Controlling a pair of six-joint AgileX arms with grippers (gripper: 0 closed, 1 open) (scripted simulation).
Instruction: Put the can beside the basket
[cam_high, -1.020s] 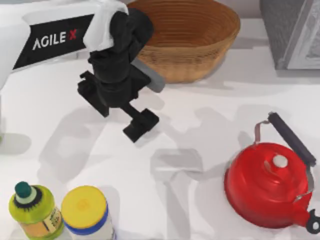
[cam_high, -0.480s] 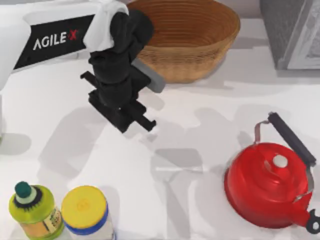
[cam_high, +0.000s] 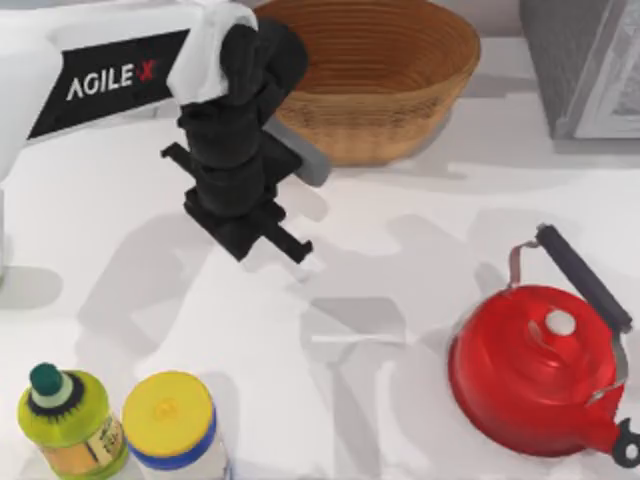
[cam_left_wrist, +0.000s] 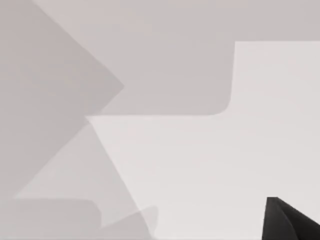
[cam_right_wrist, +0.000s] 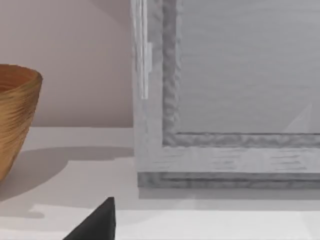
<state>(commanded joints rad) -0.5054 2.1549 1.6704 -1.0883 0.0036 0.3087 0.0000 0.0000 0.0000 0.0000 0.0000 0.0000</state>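
Overhead, my left arm reaches in from the upper left of the frame, white with a black wrist, and my left gripper (cam_high: 272, 240) hangs above the white table (cam_high: 400, 230), left of centre. Its two black fingers (cam_high: 290, 243) sit close together with nothing between them, so the jaws look closed and empty. A grey part of my gripper shows just past the black wrist; most of it is hidden by the arm.

The wicker basket (cam_high: 385, 60), light brown with ribbed coils, sits at the upper centre of the frame. A red kettle (cam_high: 535, 370) with a dark handle stands at the lower right, well apart from the basket. At the lower left stand a green bottle (cam_high: 65, 420) and, just beside it, a yellow-lidded jar (cam_high: 172, 422). A grey box (cam_high: 585, 65) fills the upper right corner.

From my right wrist, the basket's rim (cam_right_wrist: 17, 107) and the grey box (cam_right_wrist: 230, 95) appear, with one dark fingertip (cam_right_wrist: 97, 225); whether those jaws are open or closed I cannot tell.
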